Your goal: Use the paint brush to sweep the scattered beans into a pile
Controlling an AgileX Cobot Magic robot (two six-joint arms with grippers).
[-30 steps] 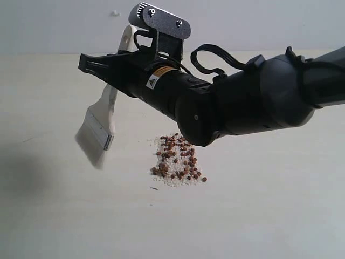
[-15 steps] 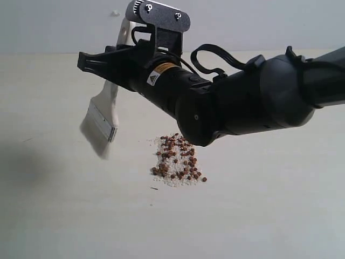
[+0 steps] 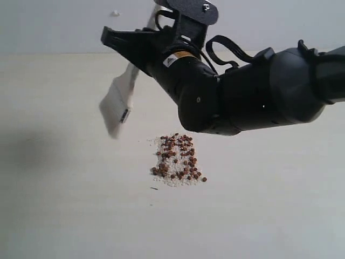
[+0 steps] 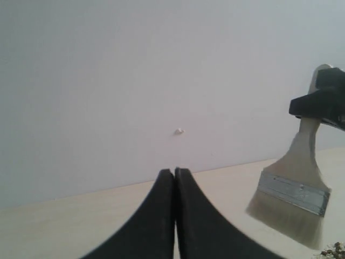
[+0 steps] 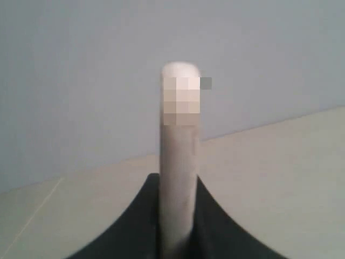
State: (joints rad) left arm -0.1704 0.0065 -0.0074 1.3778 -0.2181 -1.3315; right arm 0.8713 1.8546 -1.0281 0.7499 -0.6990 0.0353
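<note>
The reddish-brown beans lie in one compact pile with whitish crumbs on the pale table. My right gripper is shut on the pale wooden handle of the paint brush. The brush hangs tilted in the air, up and to the left of the pile, with its bristles clear of the table. In the right wrist view the handle stands between the jaws of the right gripper. My left gripper is shut on nothing. It looks at the brush and a few beans.
A plain pale wall rises behind the table, with a small white speck on it. The bulky black right arm spans the scene above and to the right of the pile.
My right gripper has risen and shifted right with the brush. The brush head has come up and nearer the pile. The pile has not moved.
</note>
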